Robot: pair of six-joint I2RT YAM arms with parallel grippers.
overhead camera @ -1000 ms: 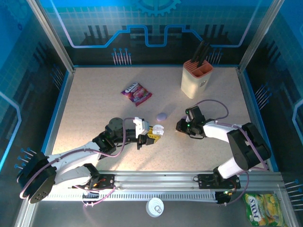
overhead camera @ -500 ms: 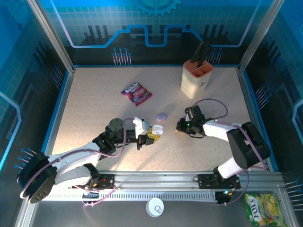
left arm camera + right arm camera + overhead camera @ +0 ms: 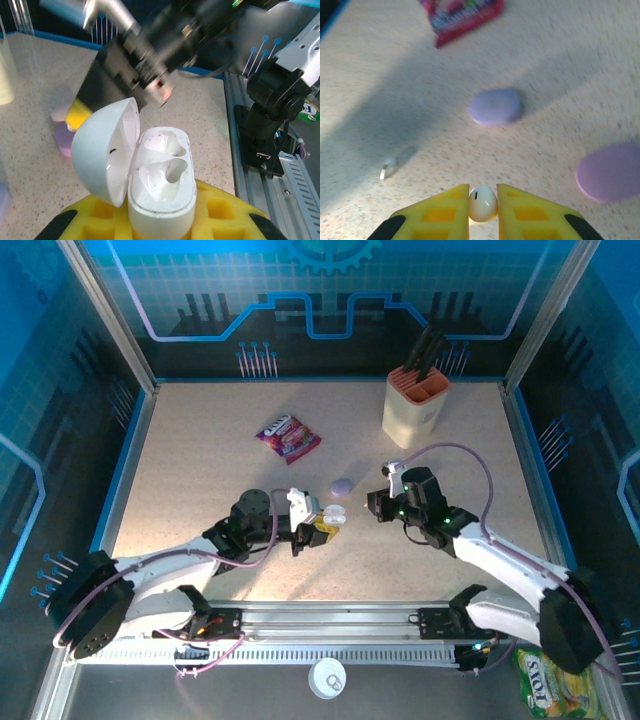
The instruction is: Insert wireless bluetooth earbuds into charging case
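Observation:
My left gripper [image 3: 328,521] is shut on the white charging case [image 3: 336,512], just left of the table's middle. In the left wrist view the case [image 3: 162,185] stands upright between the yellow fingers [image 3: 220,215]. Its lid [image 3: 107,150] hangs open to the left, and both sockets are bare. My right gripper [image 3: 373,504] hovers a short way to the right of the case. It is shut on a white earbud [image 3: 482,204] pinched between its yellow pads [image 3: 440,212]. A tiny pale bud [image 3: 387,167] lies on the table to the left.
A lilac pebble-like case [image 3: 343,485] lies just behind both grippers, and a purple one [image 3: 612,170] lies to the right in the right wrist view. A red snack packet [image 3: 288,435] sits further back. A cream knife holder [image 3: 415,408] stands at the back right.
The right gripper closed on the white earbud and shifted slightly left toward the open case, while it rose well off the table. The left gripper kept the case almost still.

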